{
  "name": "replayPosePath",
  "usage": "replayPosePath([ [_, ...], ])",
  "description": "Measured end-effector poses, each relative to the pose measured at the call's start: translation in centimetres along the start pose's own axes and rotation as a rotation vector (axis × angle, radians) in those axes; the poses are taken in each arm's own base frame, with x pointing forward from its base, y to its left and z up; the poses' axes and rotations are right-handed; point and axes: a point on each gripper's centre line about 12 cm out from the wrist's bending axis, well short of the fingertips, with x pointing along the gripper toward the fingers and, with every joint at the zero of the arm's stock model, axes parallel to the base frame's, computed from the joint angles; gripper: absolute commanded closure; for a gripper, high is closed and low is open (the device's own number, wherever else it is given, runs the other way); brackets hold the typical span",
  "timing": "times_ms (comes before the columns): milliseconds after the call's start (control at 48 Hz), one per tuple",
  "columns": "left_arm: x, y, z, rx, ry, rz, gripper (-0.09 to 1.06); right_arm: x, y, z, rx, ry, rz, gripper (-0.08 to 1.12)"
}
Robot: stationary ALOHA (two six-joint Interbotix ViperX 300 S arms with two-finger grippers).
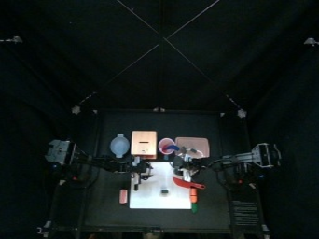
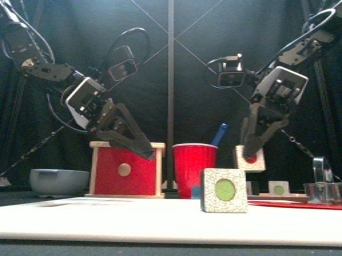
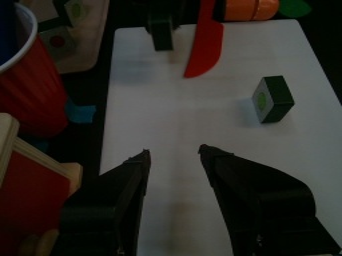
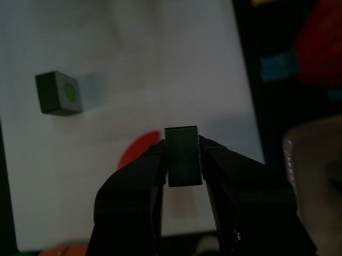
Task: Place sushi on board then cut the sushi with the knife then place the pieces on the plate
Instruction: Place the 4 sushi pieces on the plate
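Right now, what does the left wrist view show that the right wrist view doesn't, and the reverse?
Only the left wrist view: the left gripper, jaws open and empty over the white cutting board, plus the wooden box with its red drawer front. Only the right wrist view: the right gripper shut on a dark sushi piece, seen close. Both: that board, one loose sushi piece lying on it, and the red knife.
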Motion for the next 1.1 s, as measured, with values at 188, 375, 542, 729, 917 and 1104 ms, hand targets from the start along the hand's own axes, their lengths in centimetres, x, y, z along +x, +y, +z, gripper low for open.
replayPosePath([
  [188, 0.0, 0.1, 0.0, 0.001, 0.002, 0.001, 0.15, -2.8, -3.4, -2.1, 0.090, 0.017, -0.068, 0.45],
  [375, 0.0, 0.2, 0.0, -0.001, 0.002, 0.005, 0.15, -5.3, -8.1, -4.5, 0.180, -0.004, -0.203, 0.45],
  [542, 0.0, 0.2, -0.1, -0.001, 0.002, 0.005, 0.15, -6.7, -10.9, -6.5, 0.245, -0.003, -0.301, 0.45],
  [729, 0.0, 0.3, -0.1, -0.002, 0.003, 0.006, 0.15, -7.2, -12.4, -7.8, 0.272, 0.016, -0.359, 0.45],
  [917, 0.0, 0.3, -0.1, -0.002, 0.003, 0.006, 0.15, -7.3, -12.7, -8.9, 0.289, 0.026, -0.375, 0.40],
  [1104, 0.0, 0.3, -0.1, -0.003, 0.004, 0.008, 0.15, -7.1, -12.7, -9.7, 0.306, 0.047, -0.376, 0.31],
])
